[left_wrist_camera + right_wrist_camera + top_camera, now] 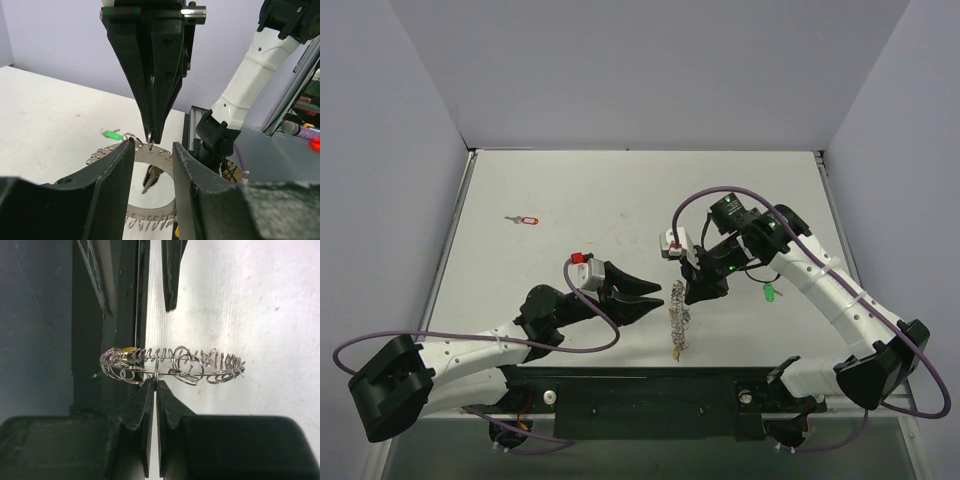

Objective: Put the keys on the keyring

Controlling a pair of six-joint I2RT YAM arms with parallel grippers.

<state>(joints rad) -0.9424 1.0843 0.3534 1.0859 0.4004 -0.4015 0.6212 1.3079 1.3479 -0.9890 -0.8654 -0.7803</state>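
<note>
Top external shows us a white table (pixel 620 190) between grey walls, with purple cables (pixel 720 189) looping off both arms. The red key (pixel 527 219) lies alone toward the far left of the table, well apart from everything else. The green key (pixel 770 293) lies on the table close under the right forearm. The right tool (pixel 684 296) stands between it and the left tool (pixel 663 297).

From above, the keyring (pixel 678 325) shows only edge-on, as a thin lacy streak with its yellow piece (pixel 676 353) at the near end. It hangs clear of the table. In the left wrist view, the left tool's own fingers (pixel 115 190) cover much of the ring's flat band. The green key's blade is too small to make out.

The right arm bends in from the right edge. Its tool points down with the jaws pressed together, pinching the keyring's toothed rim. The left arm stretches low from the left. Its tool is partly open and aimed at the ring, the tips just short of it.
</note>
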